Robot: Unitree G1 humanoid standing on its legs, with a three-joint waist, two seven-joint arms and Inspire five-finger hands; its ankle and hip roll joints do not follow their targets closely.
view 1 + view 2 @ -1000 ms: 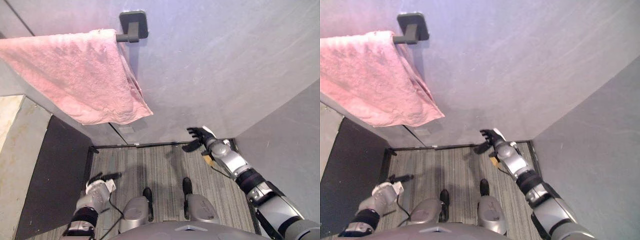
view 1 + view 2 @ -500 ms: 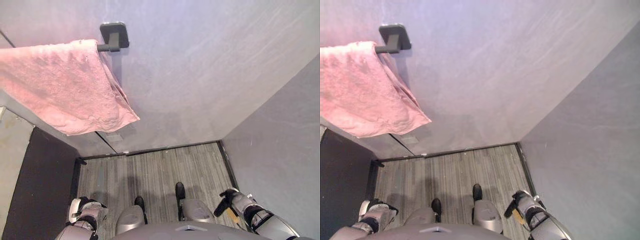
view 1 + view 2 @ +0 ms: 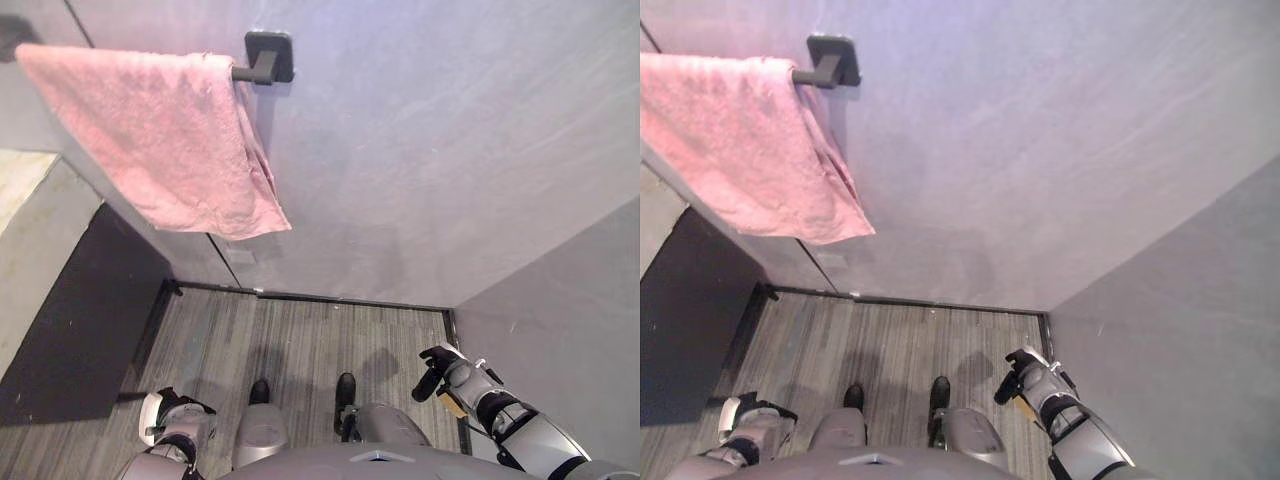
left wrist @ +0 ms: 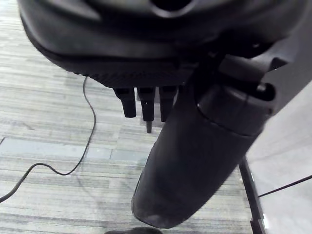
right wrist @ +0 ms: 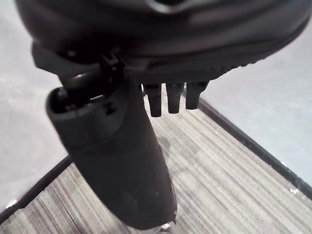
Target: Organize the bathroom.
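A pink towel [image 3: 165, 140] hangs over a dark towel bar [image 3: 262, 68] fixed to the grey wall, with its lower right corner sagging to a point. My left hand [image 3: 172, 418] hangs low at my side, far below the towel; the left wrist view shows its fingers [image 4: 146, 105] straight and the thumb [image 4: 195, 161] out, holding nothing. My right hand [image 3: 438, 368] is also down by my side near the right wall. Its fingers [image 5: 168, 100] are straight and its thumb [image 5: 122, 161] is extended over the striped floor, with nothing in its grasp.
A dark cabinet front [image 3: 80, 320] and a pale counter edge [image 3: 20, 180] stand at the left. Grey striped flooring [image 3: 300, 335] runs to a dark baseboard [image 3: 340, 297]. A grey side wall [image 3: 570, 300] closes in on the right.
My right hand, raised toward the wall a second ago, has dropped to my side. The left hand has lowered too. The camera has swung, shifting the whole picture.
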